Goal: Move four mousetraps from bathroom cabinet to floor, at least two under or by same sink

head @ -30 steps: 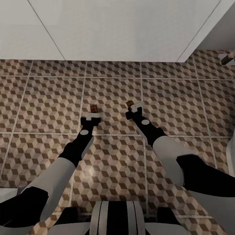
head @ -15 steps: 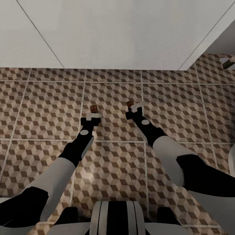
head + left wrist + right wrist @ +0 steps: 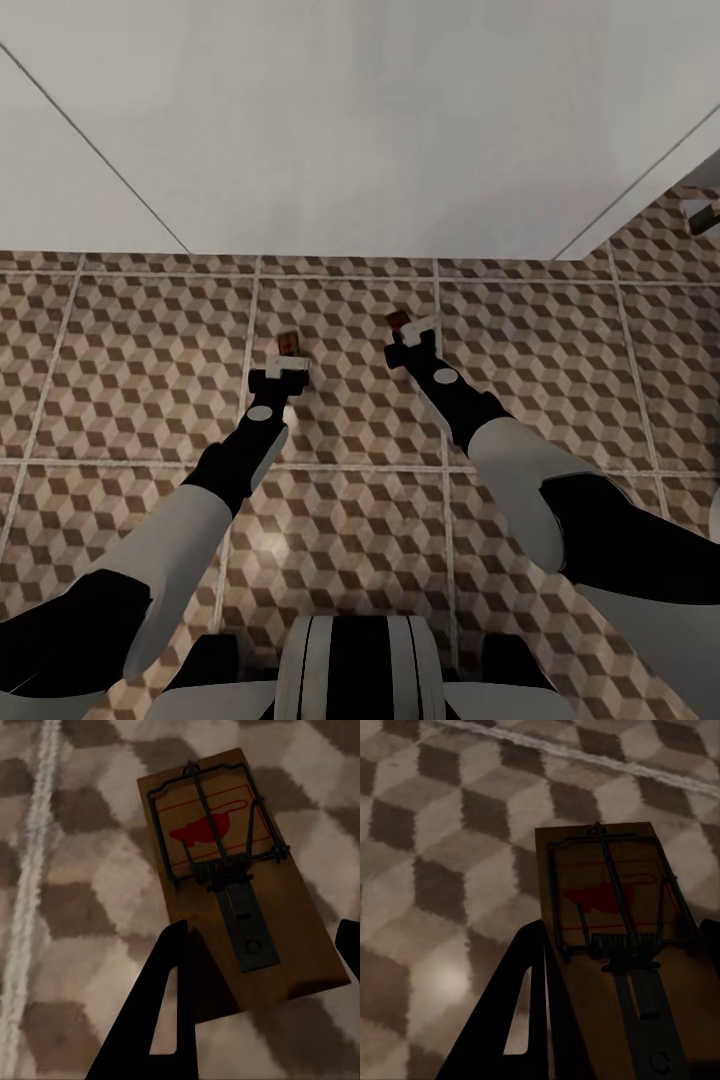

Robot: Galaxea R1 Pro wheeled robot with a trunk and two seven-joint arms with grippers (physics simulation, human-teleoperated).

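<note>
Looking down from the head view, both arms reach forward over the bathroom floor (image 3: 140, 350), its cube-patterned tiles running up to a plain white surface (image 3: 350, 120) across the 12 o'clock side. The left gripper (image 3: 281, 362) sits at about 11 o'clock from the robot's trunk, with a mousetrap (image 3: 288, 343) at its tip; the right gripper (image 3: 415, 328) sits at about 1 o'clock, with a second mousetrap (image 3: 398, 320) at its tip. The two traps are near each other, apart, each over patterned tile.

From the left wrist view, the left mousetrap (image 3: 232, 870) lies between the dark fingers (image 3: 161, 1012) — clenched on the wooden base's near end, wire bar and red spot facing the camera, tile beneath.

From the right wrist view, the right mousetrap (image 3: 622, 945) is likewise grasped between that gripper's fingers (image 3: 521, 1012), spring side facing the camera, above the tiles — whether either trap touches the floor cannot be told.
</note>
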